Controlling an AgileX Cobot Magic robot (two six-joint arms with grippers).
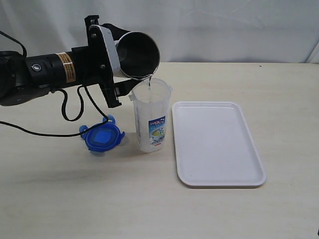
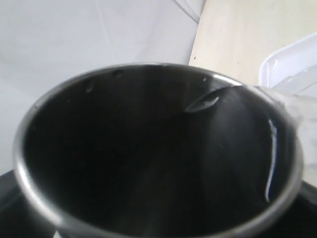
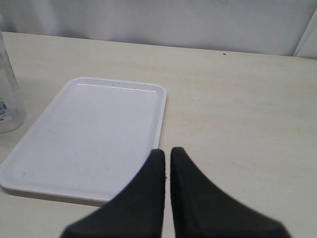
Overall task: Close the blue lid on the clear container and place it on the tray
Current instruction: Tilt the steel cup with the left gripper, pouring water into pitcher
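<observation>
The clear container [image 1: 151, 116] stands upright and uncovered on the table, label facing front. Just left of it the blue lid [image 1: 102, 137] lies flat on the table. To its right lies the white tray [image 1: 217, 142], with nothing on it. My left gripper [image 1: 115, 56] is shut on a steel tumbler [image 1: 138, 55], tilted over the container's mouth, with a thin stream of water running in. The left wrist view is filled by the tumbler's dark inside [image 2: 158, 158]. My right gripper [image 3: 167, 151] is shut on nothing, held well above the table, and is out of the exterior view.
A black cable [image 1: 75, 117] hangs from the left arm down to the table, close to the lid. A white curtain backs the table. The container's base [image 3: 6, 99] shows at the edge of the right wrist view.
</observation>
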